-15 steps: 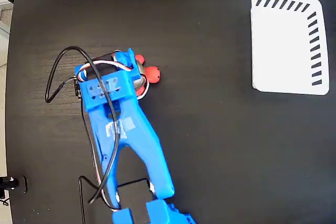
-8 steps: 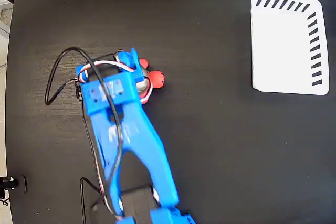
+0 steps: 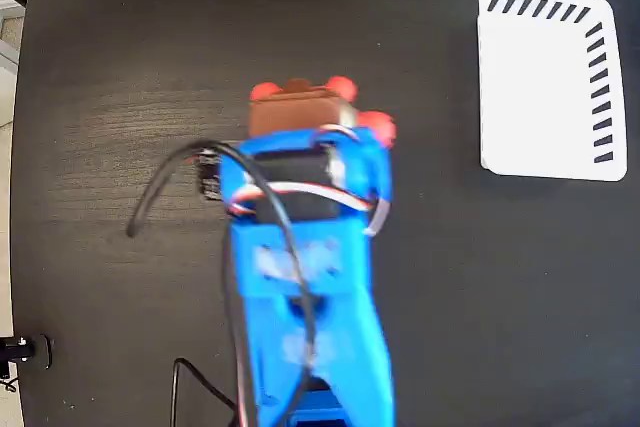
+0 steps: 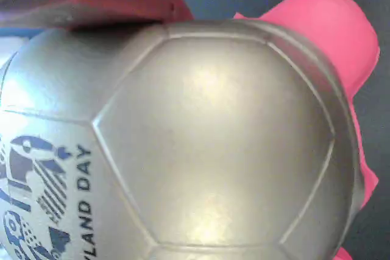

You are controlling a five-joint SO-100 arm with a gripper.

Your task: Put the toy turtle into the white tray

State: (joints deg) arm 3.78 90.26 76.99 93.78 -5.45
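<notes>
I now have the toy turtle (image 3: pixel 300 105) clamped in my gripper (image 3: pixel 305 132) and lifted off the tabletop, swung from the left-middle toward centre, so transport is underway; the white tray (image 3: pixel 540 87) sits empty at the top-right corner.

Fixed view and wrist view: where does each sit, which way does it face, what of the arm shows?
Fixed view: overhead, looking straight down on the black table; shows the blue arm from above, the toy turtle at its tip, and the white tray upper right.
Wrist view: on the arm, pressed close to the toy turtle's shell, which fills the frame; a dark-red finger visible at the upper left.
Shared: the toy turtle, with its red parts.
</notes>
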